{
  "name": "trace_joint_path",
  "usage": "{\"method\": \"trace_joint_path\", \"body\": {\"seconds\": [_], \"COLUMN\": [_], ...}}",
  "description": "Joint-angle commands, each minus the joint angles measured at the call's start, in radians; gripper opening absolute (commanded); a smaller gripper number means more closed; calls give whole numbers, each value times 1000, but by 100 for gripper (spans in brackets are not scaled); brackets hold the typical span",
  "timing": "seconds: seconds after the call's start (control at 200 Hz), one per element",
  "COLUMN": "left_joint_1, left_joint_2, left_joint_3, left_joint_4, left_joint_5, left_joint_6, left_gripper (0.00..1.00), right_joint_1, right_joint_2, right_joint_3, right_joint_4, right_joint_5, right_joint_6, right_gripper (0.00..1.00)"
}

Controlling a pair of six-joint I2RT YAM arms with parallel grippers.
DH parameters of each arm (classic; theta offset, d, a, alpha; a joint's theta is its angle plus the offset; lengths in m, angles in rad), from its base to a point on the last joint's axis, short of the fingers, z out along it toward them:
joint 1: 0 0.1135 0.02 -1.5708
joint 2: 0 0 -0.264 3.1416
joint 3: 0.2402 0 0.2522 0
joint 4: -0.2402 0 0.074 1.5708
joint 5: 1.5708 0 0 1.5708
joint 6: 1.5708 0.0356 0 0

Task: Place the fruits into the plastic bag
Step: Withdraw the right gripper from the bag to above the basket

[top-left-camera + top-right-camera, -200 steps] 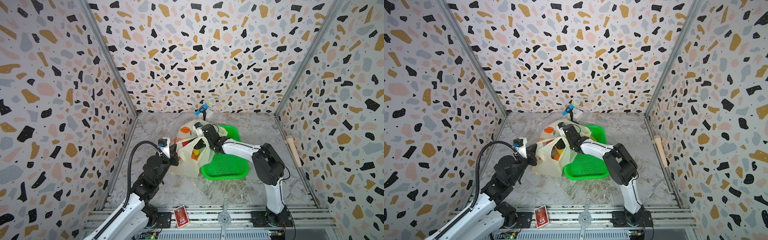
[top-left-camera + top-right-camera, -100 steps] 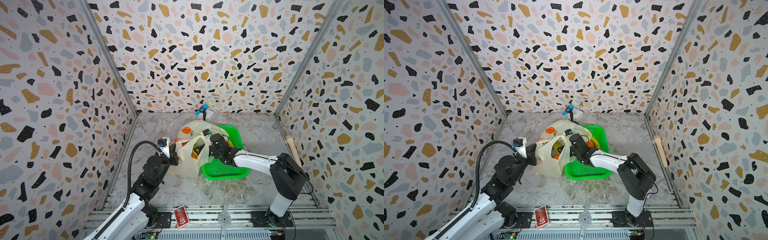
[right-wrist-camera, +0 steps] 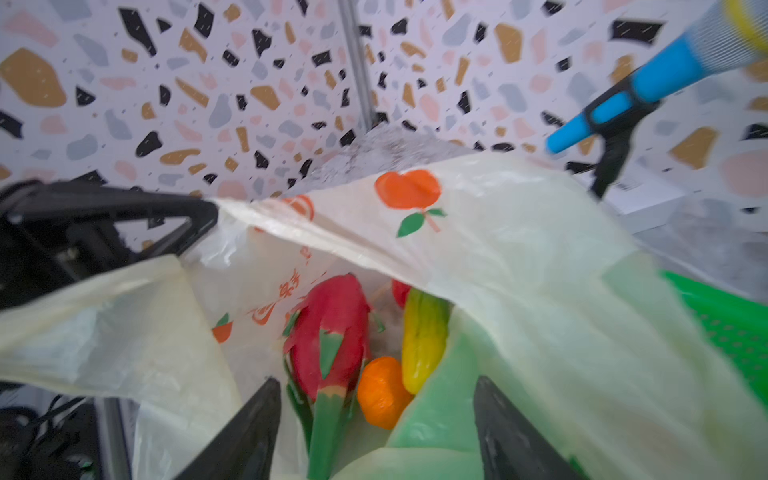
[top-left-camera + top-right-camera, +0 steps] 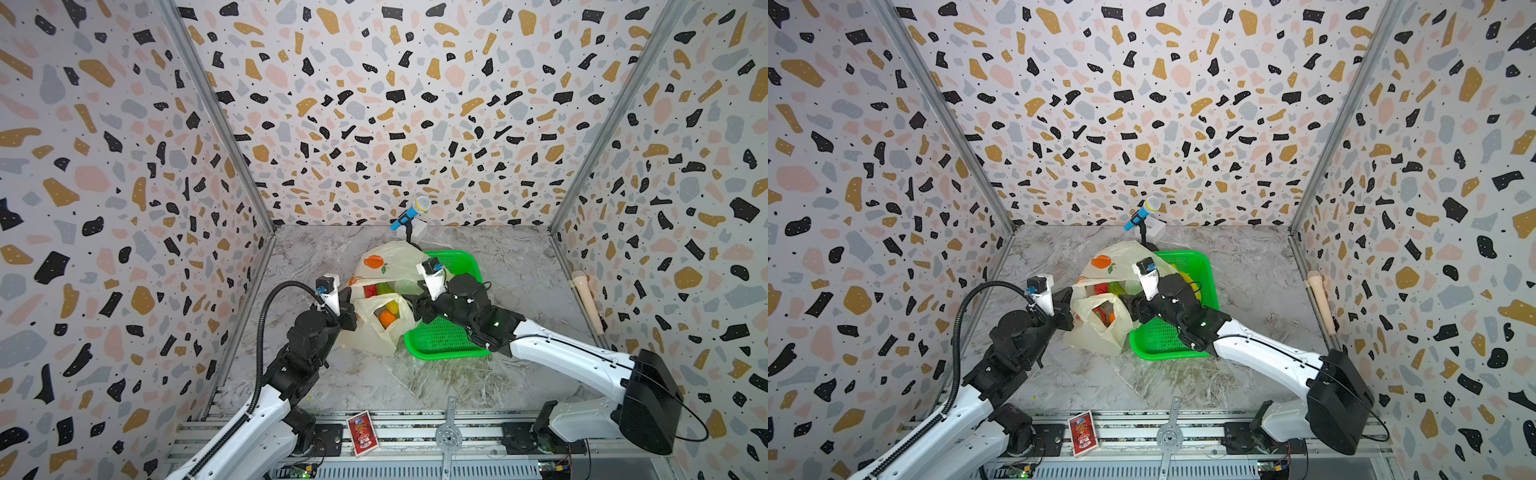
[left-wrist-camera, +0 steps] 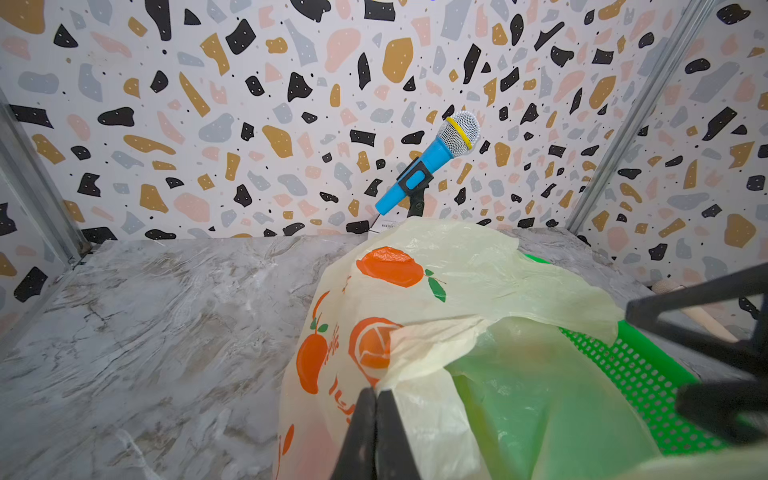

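The cream-yellow plastic bag point(image 4: 388, 266) with orange prints lies mid-table, its mouth held open. My left gripper point(image 4: 350, 311) is shut on the bag's near-left rim point(image 5: 419, 345). My right gripper point(image 3: 376, 380) hangs open over the mouth, holding nothing. Inside the bag lie a pink-red dragon fruit point(image 3: 332, 328), an orange point(image 3: 380, 395), a yellow-green fruit point(image 3: 424, 336) and part of a red one point(image 3: 400, 292). In both top views the right gripper point(image 4: 1133, 309) sits between the bag point(image 4: 1100, 332) and the basket. A patch of yellow point(image 4: 1185, 276) shows in the basket behind my right wrist.
The green perforated basket point(image 4: 444, 340) touches the bag's right side. A blue toy microphone point(image 4: 409, 212) on a stand rises behind the bag at the back wall. A wooden stick point(image 4: 586, 301) lies along the right wall. A red card point(image 4: 362, 428) lies on the front rail.
My right gripper has drawn back out of the bag toward the front and opened wider, its elbow swinging right. The left gripper has kept its hold on the bag.
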Motion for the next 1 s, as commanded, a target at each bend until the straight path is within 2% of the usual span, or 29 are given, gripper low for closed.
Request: {"method": "trace_joint_path", "body": {"seconds": [0.0, 0.08, 0.2, 0.315, 0.496, 0.696, 0.991], "left_joint_1": [3, 3, 3, 3, 3, 3, 3], "left_joint_2": [-1, 1, 5, 13, 24, 26, 32], "left_joint_3": [17, 20, 23, 31, 43, 42, 35], "left_joint_4": [50, 48, 45, 45, 37, 38, 46], "left_joint_5": [-15, -17, -20, -14, -13, -16, -19], "left_joint_6": [1, 1, -3, -4, 3, 3, 15], "left_gripper": [0, 0, 0, 0, 0, 0, 0], "right_joint_1": [-93, -215, -411, -505, -521, -520, -478], "right_joint_2": [-53, -75, -63, 38, 288, 471, 548], "right_joint_3": [65, 59, 26, 63, 270, 376, 381], "right_joint_4": [-117, -166, -185, -220, -434, -486, -492], "right_joint_5": [205, 203, 9, -181, -250, -306, -317], "right_joint_6": [43, 157, 273, 268, 198, 193, 177], "right_gripper": [74, 74, 73, 73, 69, 67, 70]}}
